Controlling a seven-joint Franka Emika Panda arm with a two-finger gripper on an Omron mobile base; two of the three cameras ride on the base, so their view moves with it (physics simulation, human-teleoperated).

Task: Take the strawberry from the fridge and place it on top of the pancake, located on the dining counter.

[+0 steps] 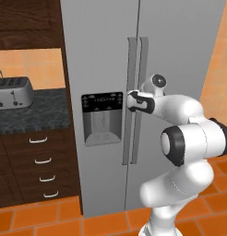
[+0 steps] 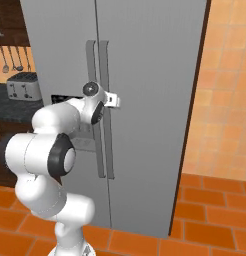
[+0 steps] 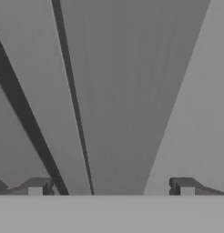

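Fridge doors closed; the strawberry is not visible from outside. Gripper is pressed up to the paired vertical handles at mid-height, fingers spread wide with a grey handle bar running between them toward 12 o'clock. Toaster sits on the dark counter, at 9 o'clock from the dispenser panel.

- The arm is glossy white, built of rounded, bulbous links.
- Dark bands ring its joints, each around a white end cap.
- A small round dark cap sits on the wrist.
- The hand is white with a black collar.
- The gripper has two small dark grey fingertips with paler square pads.
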